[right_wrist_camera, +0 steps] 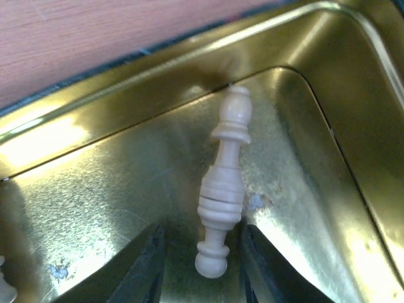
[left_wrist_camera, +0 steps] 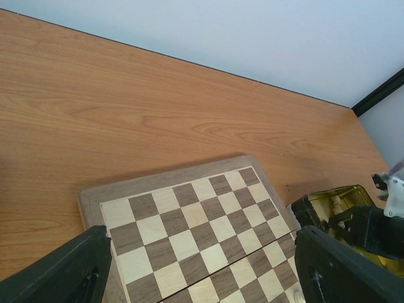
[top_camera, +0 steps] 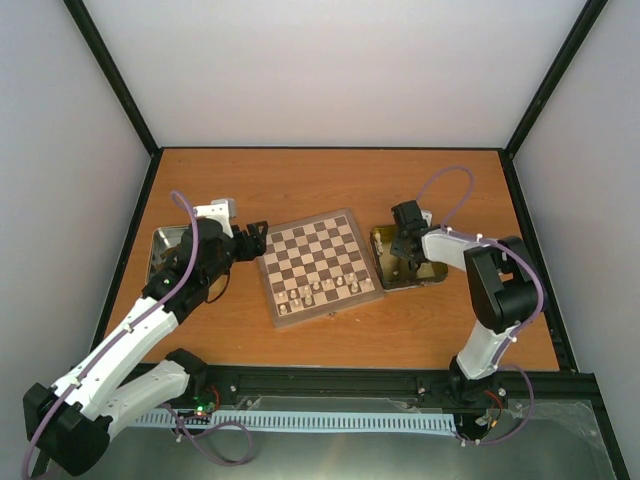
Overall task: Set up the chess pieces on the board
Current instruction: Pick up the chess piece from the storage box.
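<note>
Right wrist view: a cream chess piece [right_wrist_camera: 222, 189] lies flat on the floor of the gold tin [right_wrist_camera: 113, 183], straight ahead of the right pincer [right_wrist_camera: 202, 271].
Long axis: it runs away from the pincer and leans a little to the pincer's right. The small knobbed end is nearest the pincer, and the far end is close to the tin's corner wall.
One piece or two: I cannot tell whether this is one long piece or two lying end to end.
Fingers [right_wrist_camera: 146, 268]: one stands on each side of the near knob, and a strip of tin floor shows between each finger and the piece.
Right pincer state: closing, parted a little wider than the piece and straddling it, with nothing grasped.
Closing line: it crosses the long axis, which I judge favourable for a pinch at the narrow end.
Left pincer [left_wrist_camera: 202, 252]: released and spread wide over the board [top_camera: 320, 266], with nothing between its fingers. The tin lies beside the board, off to its right.
Nearer arm: the right, clearly.
Board from the right pincer: to its left, just beside the tin. The standing pieces [top_camera: 318, 291] fill the rows nearest the arm bases.
Next move, judged: clench on the knob, lift, then carry the piece left to the board.
Risk, judged: a round end held low may pivot or slip on the slick tin.
</note>
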You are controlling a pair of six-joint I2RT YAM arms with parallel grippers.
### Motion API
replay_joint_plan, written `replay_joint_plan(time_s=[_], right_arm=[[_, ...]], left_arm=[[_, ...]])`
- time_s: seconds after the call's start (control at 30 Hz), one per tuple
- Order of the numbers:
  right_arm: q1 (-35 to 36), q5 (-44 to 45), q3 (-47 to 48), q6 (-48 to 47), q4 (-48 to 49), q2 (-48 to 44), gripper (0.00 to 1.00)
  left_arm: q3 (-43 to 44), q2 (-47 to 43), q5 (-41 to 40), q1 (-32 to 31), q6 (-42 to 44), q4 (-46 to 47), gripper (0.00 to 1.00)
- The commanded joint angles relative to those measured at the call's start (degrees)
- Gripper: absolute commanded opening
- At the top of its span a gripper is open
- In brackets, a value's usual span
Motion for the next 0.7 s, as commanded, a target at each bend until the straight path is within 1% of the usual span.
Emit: replay_joint_plan(time_s=[0.0,0.17,0.23,0.37,0.47,0.67], right_arm=[[-0.15,2.97,1.14,1.35,0.82,2.29,0.3],[-0.55,4.09,0.69,2.14,0.91,2.48,0.11],[-0.57,3.71,0.51,1.79,0.76,1.33,0.07],[-0.46,0.95,-0.33,-0.31,0.26,-3.64,0.05],[-0.4,-3.39,-1.02,-2.09,-0.56,-8.59,0.05],[1.15,-11.28,-2.79,-5.61,-1.75,-19.22,0.04]], left_arm=[[0.44,-0.53,0.7,-0.23,-0.71,1.75,0.81],[0.4,-0.47,1.44,-0.23,-0.98,1.79,0.81],[0.29,-0.49,1.96,-0.23,-1.12,1.86,0.8],[0.35,-0.43,3.65,-0.23,-1.27,2.04,0.81],[0.51,-0.3,5.67,-0.23,-1.09,2.73,0.81],[1.36,1.25,13.05,-0.23,-1.17,7.09,0.81]])
